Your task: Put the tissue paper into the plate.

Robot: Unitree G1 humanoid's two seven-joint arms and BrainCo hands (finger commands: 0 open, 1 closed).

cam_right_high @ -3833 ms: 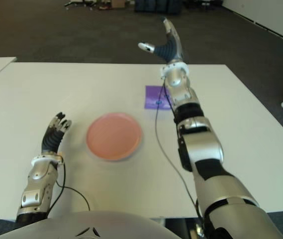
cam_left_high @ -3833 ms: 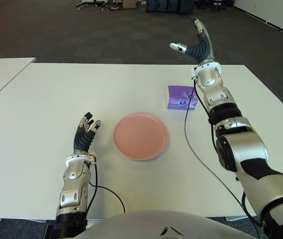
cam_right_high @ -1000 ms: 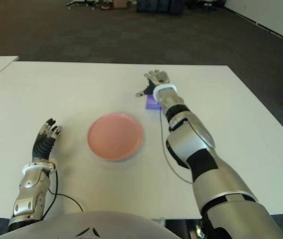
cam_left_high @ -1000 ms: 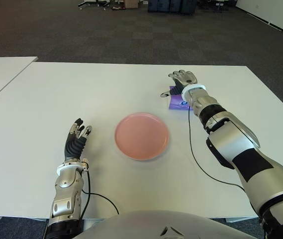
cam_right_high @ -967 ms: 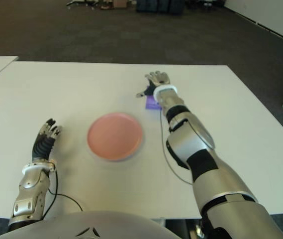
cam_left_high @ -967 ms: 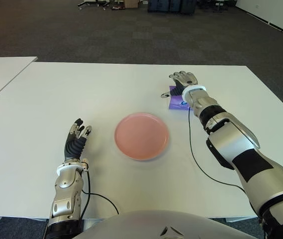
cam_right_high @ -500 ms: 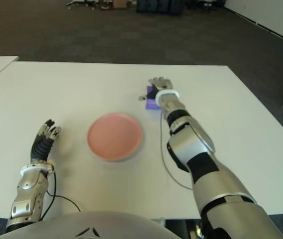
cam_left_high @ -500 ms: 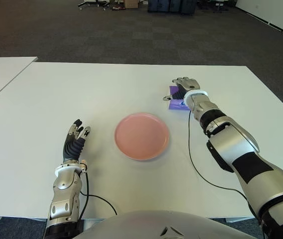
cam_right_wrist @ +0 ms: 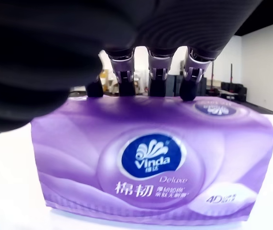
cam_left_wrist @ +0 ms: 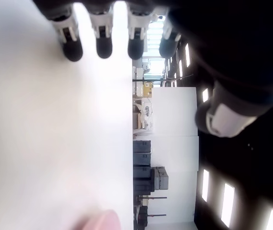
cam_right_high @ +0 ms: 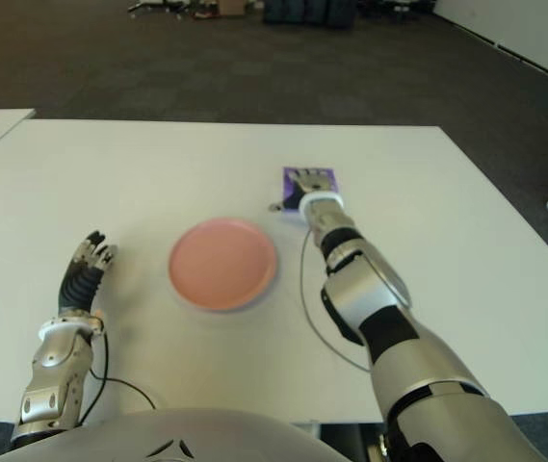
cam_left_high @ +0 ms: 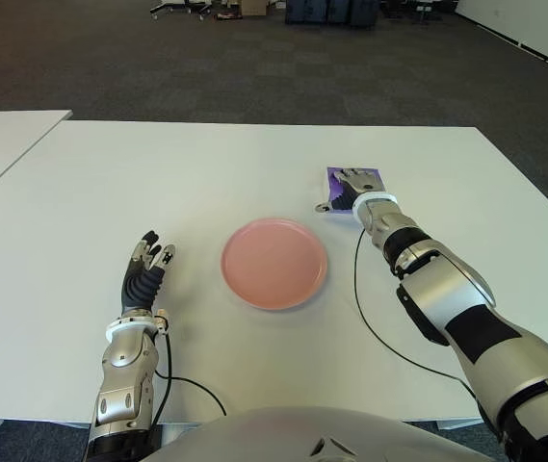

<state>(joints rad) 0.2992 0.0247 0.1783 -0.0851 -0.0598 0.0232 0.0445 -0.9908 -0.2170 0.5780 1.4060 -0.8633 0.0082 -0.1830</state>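
- Two hands are over the white table (cam_left_high: 81, 192), well apart, and only the right one is near the tissue pack.
- The right hand (cam_left_high: 354, 186) lies palm-down over the purple tissue pack (cam_left_high: 336, 174), fingers stretched forward along its top and thumb out to the side nearer the plate.
- From the right wrist view, the fingertips (cam_right_wrist: 157, 81) sit at the far top edge of the tissue pack (cam_right_wrist: 155, 163); they look extended, not wrapped round it, and I cannot tell from here whether they press on it.
- The pack stands on the table beyond and to the right of the pink plate (cam_left_high: 274, 263), near it but not touching; its label reads "Vinda Deluxe".
- The plate holds nothing.
- The left hand (cam_left_high: 144, 271) shows to the left of the plate, fingers straight, slightly spread and pointing away from the robot, holding nothing.
- In the left wrist view those fingertips (cam_left_wrist: 103, 47) show against bare tabletop.
- A black cable (cam_left_high: 370, 318) runs across the table beside the right forearm.
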